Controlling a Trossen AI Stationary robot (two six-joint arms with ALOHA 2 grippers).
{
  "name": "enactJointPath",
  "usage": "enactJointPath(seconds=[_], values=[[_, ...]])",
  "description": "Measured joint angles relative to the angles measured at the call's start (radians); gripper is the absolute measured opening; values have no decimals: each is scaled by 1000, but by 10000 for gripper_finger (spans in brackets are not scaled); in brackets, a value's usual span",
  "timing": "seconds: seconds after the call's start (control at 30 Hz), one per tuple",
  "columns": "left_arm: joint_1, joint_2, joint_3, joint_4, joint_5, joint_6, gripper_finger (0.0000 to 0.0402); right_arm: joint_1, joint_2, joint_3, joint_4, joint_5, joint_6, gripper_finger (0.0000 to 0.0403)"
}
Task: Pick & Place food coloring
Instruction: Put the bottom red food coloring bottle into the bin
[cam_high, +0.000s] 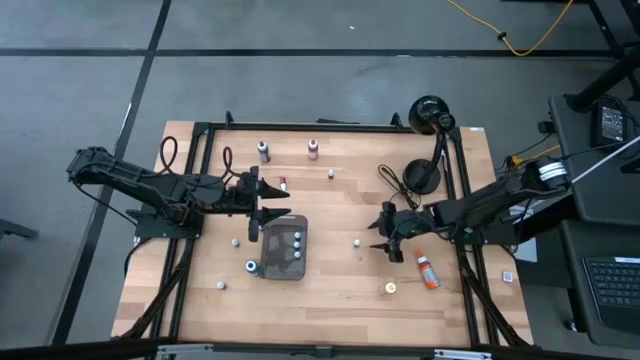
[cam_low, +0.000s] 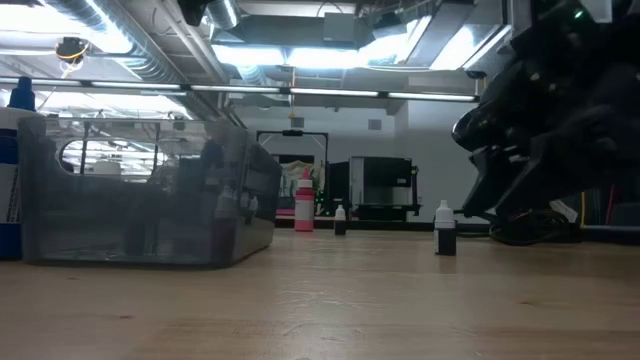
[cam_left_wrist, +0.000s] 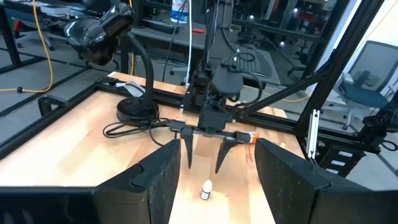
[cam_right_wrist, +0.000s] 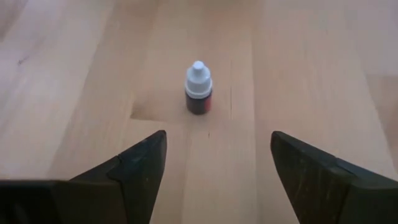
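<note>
The right gripper (cam_right_wrist: 214, 165) holds its fingers (cam_right_wrist: 144, 163) spread wide and empty; a dark food coloring bottle (cam_right_wrist: 198, 88) stands upright on the worktop (cam_right_wrist: 93, 74) just ahead, centred between them. The left gripper (cam_high: 268, 211) is open, empty, beside the tray (cam_high: 270, 240).

A robotics lab or workshop: a wooden surface (cam_high: 330, 290) framed by black metal rails (cam_high: 300, 128) stands on a grey concrete floor (cam_high: 300, 60), with exposed ceiling ducts (cam_low: 120, 40) and strip lights (cam_low: 290, 55) overhead, a yellow cable (cam_high: 520, 40), office chairs (cam_left_wrist: 367, 93) and a keyboard (cam_high: 612, 285) alongside.
</note>
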Motion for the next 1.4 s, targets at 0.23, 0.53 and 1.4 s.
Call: enactJointPath(seconds=[0.23, 0.53, 1.4], values=[[0, 0, 0, 0, 0, -1, 200, 0, 132, 1, 164, 0, 7, 289], [0, 0, 0, 0, 0, -1, 200, 0, 247, 28, 258, -36, -16, 281], [-1, 0, 0, 0, 1, -1, 200, 1, 378, 122, 213, -38, 10, 273]])
